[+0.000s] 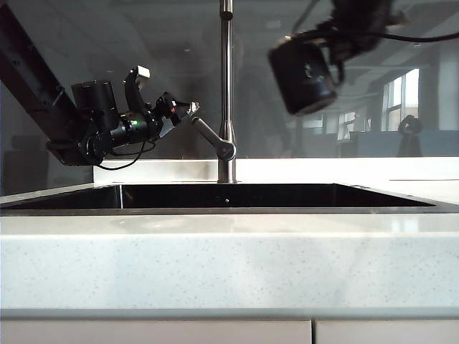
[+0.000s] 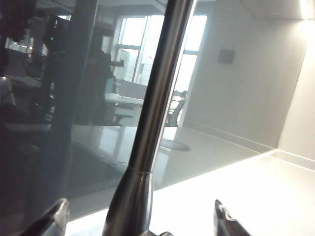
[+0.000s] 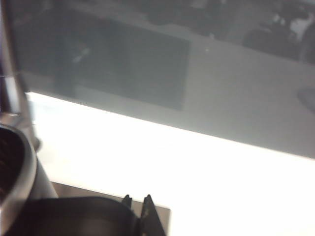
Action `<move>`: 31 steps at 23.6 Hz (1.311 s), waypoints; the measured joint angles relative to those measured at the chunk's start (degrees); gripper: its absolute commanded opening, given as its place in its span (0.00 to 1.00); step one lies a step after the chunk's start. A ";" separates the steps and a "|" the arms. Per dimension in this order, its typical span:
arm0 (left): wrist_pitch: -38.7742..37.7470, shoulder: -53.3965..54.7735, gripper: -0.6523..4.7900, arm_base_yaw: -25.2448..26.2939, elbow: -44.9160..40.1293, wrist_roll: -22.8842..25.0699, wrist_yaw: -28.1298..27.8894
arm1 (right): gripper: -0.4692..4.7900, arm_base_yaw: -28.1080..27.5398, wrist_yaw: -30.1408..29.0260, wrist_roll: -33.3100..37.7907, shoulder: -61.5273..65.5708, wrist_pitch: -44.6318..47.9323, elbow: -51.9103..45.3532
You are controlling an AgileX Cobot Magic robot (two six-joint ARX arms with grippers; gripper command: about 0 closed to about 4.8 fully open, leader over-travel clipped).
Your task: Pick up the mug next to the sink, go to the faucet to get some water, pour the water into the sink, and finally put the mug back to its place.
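- Left end effector (image 1: pixel 188 111) sits at the left middle of the exterior view, its fingers spread wide and holding nothing, the tips right at the upper end of the faucet's lever handle (image 1: pixel 209 136).
- From the left wrist view, the same left end effector (image 2: pixel 140 221) shows one dark fingertip (image 2: pixel 54 219) at the lower left of the frame and another (image 2: pixel 226 221) at the lower right, with the faucet pipe (image 2: pixel 152 118) running up between them.
- Whether either fingertip touches the lever cannot be told.
- Right end effector (image 3: pixel 138 206) is closed narrow on the mug (image 1: pixel 303 75); in the right wrist view its two fingertips meet at the bottom centre on the mug's dark handle (image 3: pixel 74 214).
- In the exterior view the mug hangs at the upper right of centre, tilted and blurred, up in the air to the right of the faucet (image 1: pixel 226 86) and well above the sink (image 1: pixel 229 197).
- In the right wrist view the mug's rim (image 3: pixel 22 167) curves along the lower left edge.
- Faucet pipe stands upright at the centre of the exterior view, behind the sink.
- Sink lies as a dark band across the middle of that view, set into the white speckled bench (image 1: pixel 229 265).
- No stream of water shows clearly in any view.
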 measured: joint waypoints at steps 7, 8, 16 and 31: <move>0.00 0.00 0.80 -0.04 0.00 -0.09 0.85 | 0.09 -8.15 -0.63 4.96 -9.77 19.52 -22.27; -0.02 0.00 0.80 -0.04 0.00 -0.09 0.85 | 0.09 -9.42 -0.63 5.79 -10.75 22.05 -25.14; -0.04 0.00 0.80 -0.07 0.00 -0.13 0.87 | 0.09 -17.16 -3.72 11.67 -11.65 33.24 -39.36; -0.31 0.00 0.80 -0.11 0.00 -0.15 0.90 | 0.09 -19.58 -4.39 11.32 -7.37 43.67 -45.16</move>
